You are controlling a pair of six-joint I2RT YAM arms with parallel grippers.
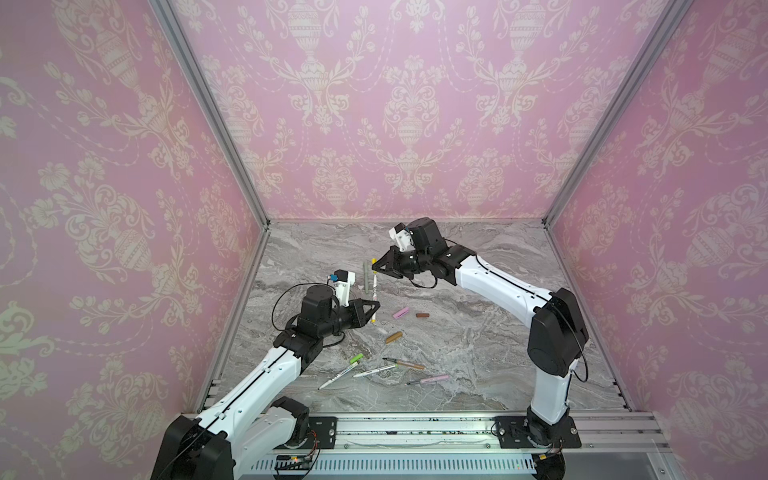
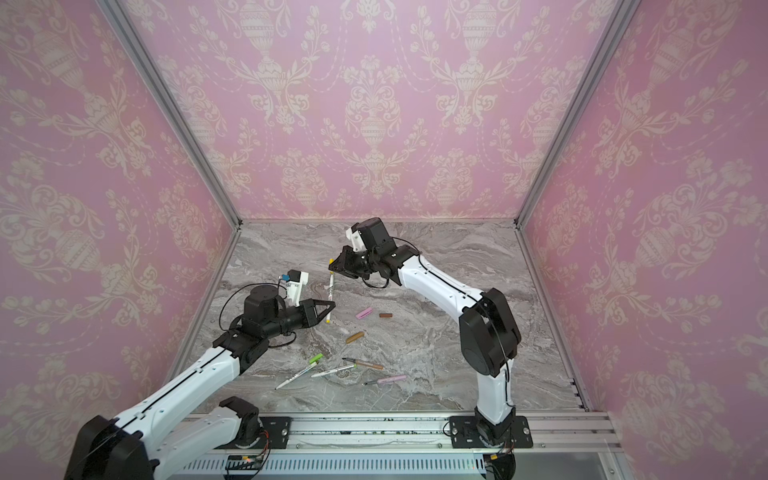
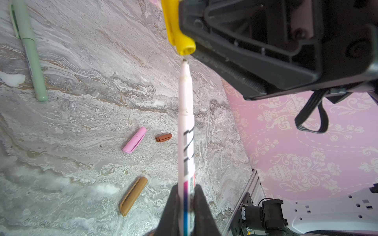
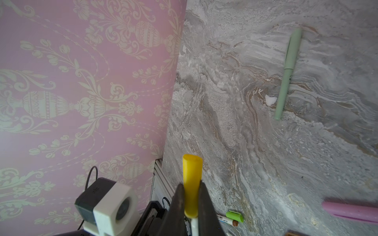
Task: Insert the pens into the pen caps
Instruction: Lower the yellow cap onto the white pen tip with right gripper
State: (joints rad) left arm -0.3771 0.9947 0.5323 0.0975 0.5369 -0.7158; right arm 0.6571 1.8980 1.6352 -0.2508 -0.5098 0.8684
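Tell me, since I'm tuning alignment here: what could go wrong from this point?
The tip of the white pen sits right at the mouth of the yellow cap, seemingly off-centre: pushing may catch the rim. The left tool grips the pen far from its tip, so it could pivot or slip back.

A pink tube (image 4: 350,210) in the right wrist view is blurred and cut off by the edge — pen or cap, cannot tell. Print on the white pens (image 1: 372,371) toward six o'clock on the table (image 1: 478,299) is too small to read.
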